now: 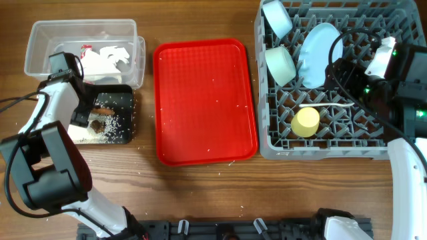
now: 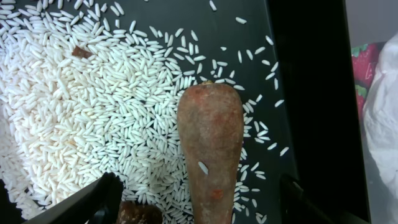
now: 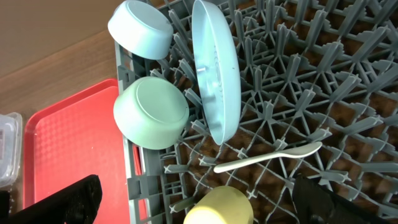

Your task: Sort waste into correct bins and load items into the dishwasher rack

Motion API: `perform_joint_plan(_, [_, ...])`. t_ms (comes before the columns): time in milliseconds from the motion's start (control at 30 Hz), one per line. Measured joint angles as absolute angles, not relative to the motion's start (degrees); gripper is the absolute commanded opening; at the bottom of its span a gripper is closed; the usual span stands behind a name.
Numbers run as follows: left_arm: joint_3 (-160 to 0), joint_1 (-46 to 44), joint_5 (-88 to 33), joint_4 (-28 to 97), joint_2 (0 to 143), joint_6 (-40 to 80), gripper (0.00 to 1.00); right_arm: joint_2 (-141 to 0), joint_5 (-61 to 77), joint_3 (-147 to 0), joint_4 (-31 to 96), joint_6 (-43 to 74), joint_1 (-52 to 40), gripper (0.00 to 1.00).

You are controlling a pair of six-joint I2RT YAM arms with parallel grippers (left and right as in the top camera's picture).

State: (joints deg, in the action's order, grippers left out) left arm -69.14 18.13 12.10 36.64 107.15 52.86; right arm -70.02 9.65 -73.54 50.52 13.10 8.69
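The left claw is wide open over the black tray at the surface's left edge, the carrot-like stick lying free on rice grains. The right claw is wide open above the dishwasher rack.

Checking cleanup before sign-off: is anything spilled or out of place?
Yes. Most rice sits in the black tray, but stray grains dot the wooden table nearby, outside either bin.

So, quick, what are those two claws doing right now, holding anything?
Left gripper: open, holding nothing; the carrot stick lies between its jaws.
Right gripper: open, empty, above the dishwasher rack.
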Motion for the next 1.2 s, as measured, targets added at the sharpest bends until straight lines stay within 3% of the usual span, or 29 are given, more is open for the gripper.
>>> perform_joint_plan(367, [-69.14,18.13,6.76,43.13,93.56,47.92,0.87,-70.02,9.65,-73.54,49.19,12.03,8.69,1.00])
perform_joint_plan(533, [-69.14,18.13,1.17,45.15,85.17,41.56,0.95,-69.93,9.65,-73.54,48.80,9.63,8.67,1.00])
perform_joint_plan(567, [-69.14,18.13,-0.03,45.41,83.61,40.51,1.00,-69.73,9.65,-73.54,48.80,8.84,8.67,1.00])
perform_joint_plan(967, [-69.12,18.11,-3.62,46.26,75.16,37.08,1.00,-54.22,9.65,-73.54,50.13,2.68,8.67,1.00])
perform_joint_plan(1200, [-69.12,18.13,-3.81,46.28,75.16,37.08,1.00,-48.99,10.72,-73.65,50.19,9.26,8.67,1.00])
